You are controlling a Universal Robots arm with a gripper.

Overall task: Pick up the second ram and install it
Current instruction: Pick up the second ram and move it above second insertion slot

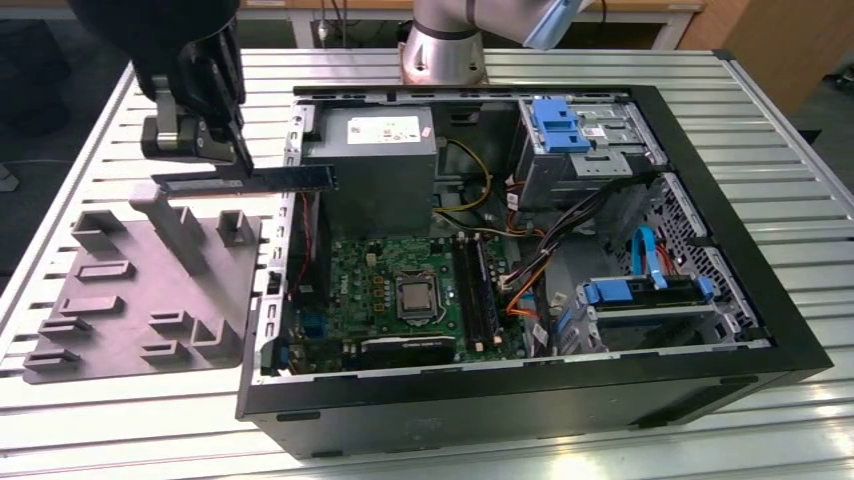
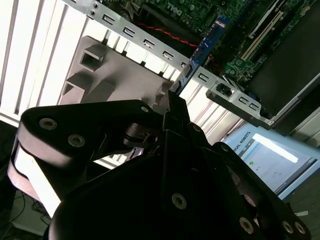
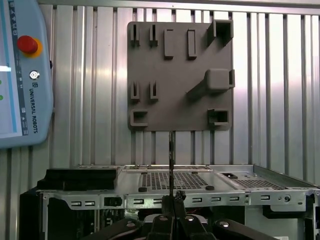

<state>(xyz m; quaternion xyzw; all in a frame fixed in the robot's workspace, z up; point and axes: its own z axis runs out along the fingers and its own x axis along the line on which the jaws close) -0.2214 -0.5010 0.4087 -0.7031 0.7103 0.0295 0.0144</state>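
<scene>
My gripper hangs above the table at the exterior view's left, over the gap between the grey tray and the open computer case. It is shut on the second ram, a thin dark stick held level with its free end pointing toward the case. In the first wrist view the ram shows edge-on as a thin line rising from the gripper. In the second wrist view the ram sticks out from the gripper toward the motherboard. The long black memory slots lie on the green motherboard.
The grey tray has several upright posts. The case holds a power supply, blue drive brackets and loose cables. The robot base stands behind the case. A teach pendant lies on the ribbed table.
</scene>
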